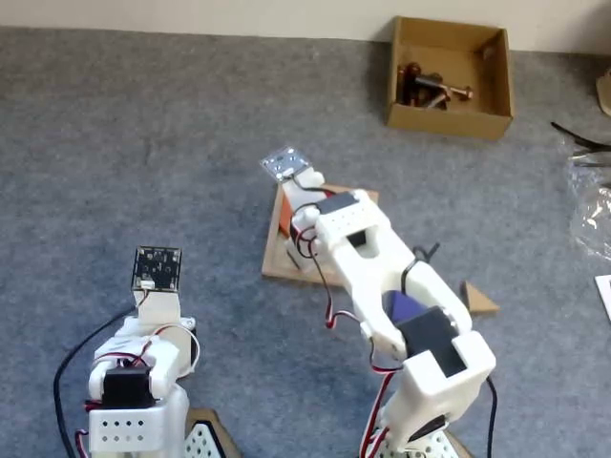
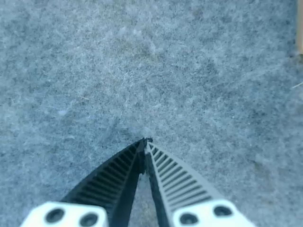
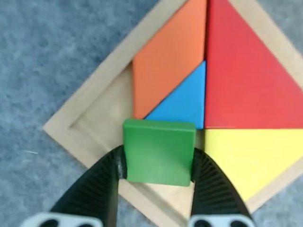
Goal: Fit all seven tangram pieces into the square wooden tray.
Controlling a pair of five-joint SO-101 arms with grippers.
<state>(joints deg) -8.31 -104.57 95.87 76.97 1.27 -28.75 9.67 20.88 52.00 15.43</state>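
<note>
While over tray [image 3: 80, 101], green sq. [image 3: 158, 151] aloft

A green square [image 3: 158, 151] sits over the part-filled wooden tray [image 3: 85, 99].

Grey felt-covered tabletop [image 1: 143, 143]. Open cardboard box [image 1: 449, 119] at far edge, rt of centre, w/ brownish bits [image 1: 430, 88] inside. Clear plastic bag [image 1: 594, 218] at rt edge, thin black wires [image 1: 578, 143] just beyond it.
</note>
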